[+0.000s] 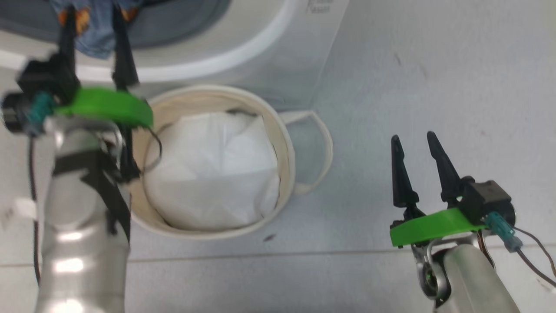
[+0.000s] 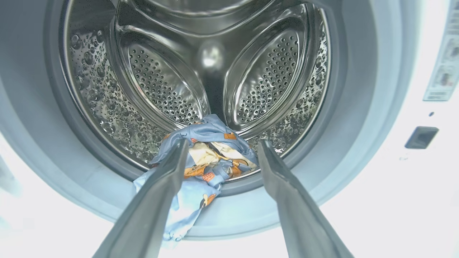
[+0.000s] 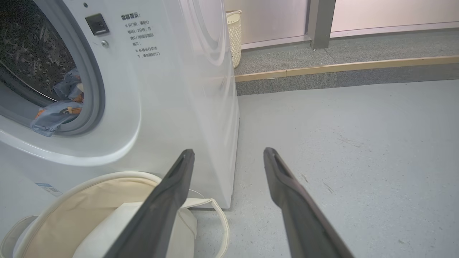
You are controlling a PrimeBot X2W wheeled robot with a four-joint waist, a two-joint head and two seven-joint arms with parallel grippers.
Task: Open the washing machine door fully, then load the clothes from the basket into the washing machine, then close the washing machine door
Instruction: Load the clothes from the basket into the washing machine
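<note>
Light blue clothes (image 2: 206, 154) with orange-brown bear print, one bundle: we log it on the lower lip of the washing machine (image 3: 172, 89) opening, partly in the steel drum (image 2: 154, 71), partly draped over the grey-blue gasket (image 3: 96, 93).
Left hand (image 2: 222, 143): fingers spread apart, clamping nothing, tips flanking the bundle.
Right hand (image 1: 413, 137): fingers apart, empty, over the floor (image 1: 434, 65), well apart from the bundle.
Basket (image 1: 284, 143): below the opening, holding a white liner (image 1: 213, 169).
Printed notice (image 3: 141, 34) on the machine front: Chinese characters, too small for us to read.
</note>
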